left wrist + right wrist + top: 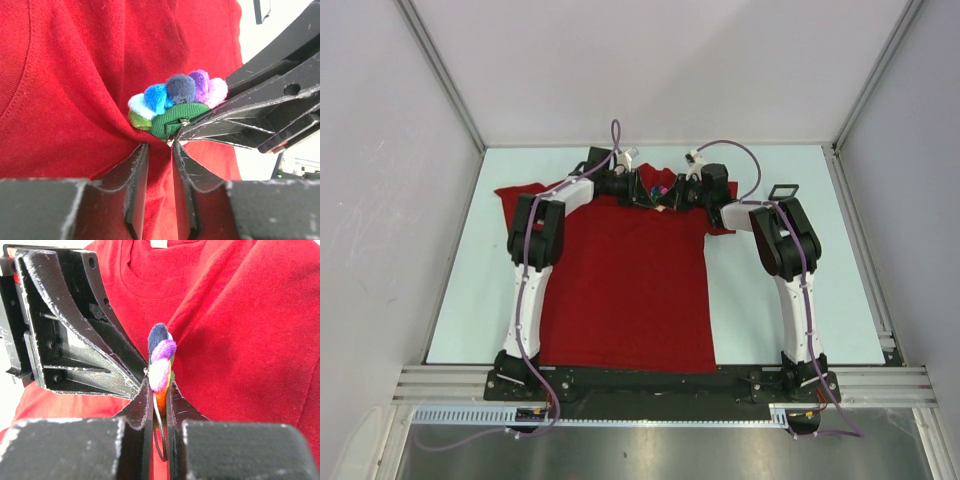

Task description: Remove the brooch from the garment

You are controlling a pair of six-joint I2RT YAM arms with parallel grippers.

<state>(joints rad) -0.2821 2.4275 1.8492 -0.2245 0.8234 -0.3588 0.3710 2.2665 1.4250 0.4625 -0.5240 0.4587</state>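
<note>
The dark-red T-shirt lies flat on the table, neck at the far side. The brooch, a cluster of white, blue, navy, purple and green pompoms on a green backing, stands on a raised pinch of cloth near the neck. My left gripper is closing on a fold of the shirt just below the brooch. My right gripper is shut on the brooch edge-on, with its thin ring between the jaws. The two grippers meet over the collar in the top view.
A small black rectangular frame lies on the pale table at the far right. White walls with metal rails enclose the table. The white neck label shows at the collar.
</note>
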